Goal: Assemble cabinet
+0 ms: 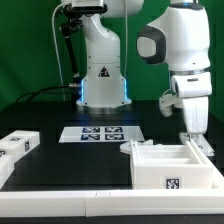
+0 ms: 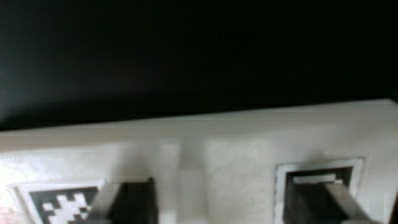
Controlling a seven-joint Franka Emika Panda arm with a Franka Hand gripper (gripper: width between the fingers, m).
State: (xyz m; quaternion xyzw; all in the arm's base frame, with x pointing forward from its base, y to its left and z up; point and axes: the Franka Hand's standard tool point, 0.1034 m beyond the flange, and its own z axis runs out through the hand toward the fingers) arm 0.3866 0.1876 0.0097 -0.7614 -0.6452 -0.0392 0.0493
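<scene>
The cabinet's white open box (image 1: 150, 172) lies at the front on the exterior view's right, with a tag on its front wall. My gripper (image 1: 197, 137) points down just behind the box's far right corner, low near the table. In the wrist view the gripper (image 2: 228, 196) is open. Its two dark fingers (image 2: 128, 204) stand wide apart over a blurred white cabinet surface (image 2: 214, 150) that extends past both of them. A tag (image 2: 63, 205) shows beside one finger. Nothing is held between the fingers.
Loose white cabinet panels with tags (image 1: 15, 146) lie at the exterior view's left edge. The marker board (image 1: 100, 132) lies flat at the table's middle. The arm's base (image 1: 103, 85) stands behind it. Cables hang at the back left.
</scene>
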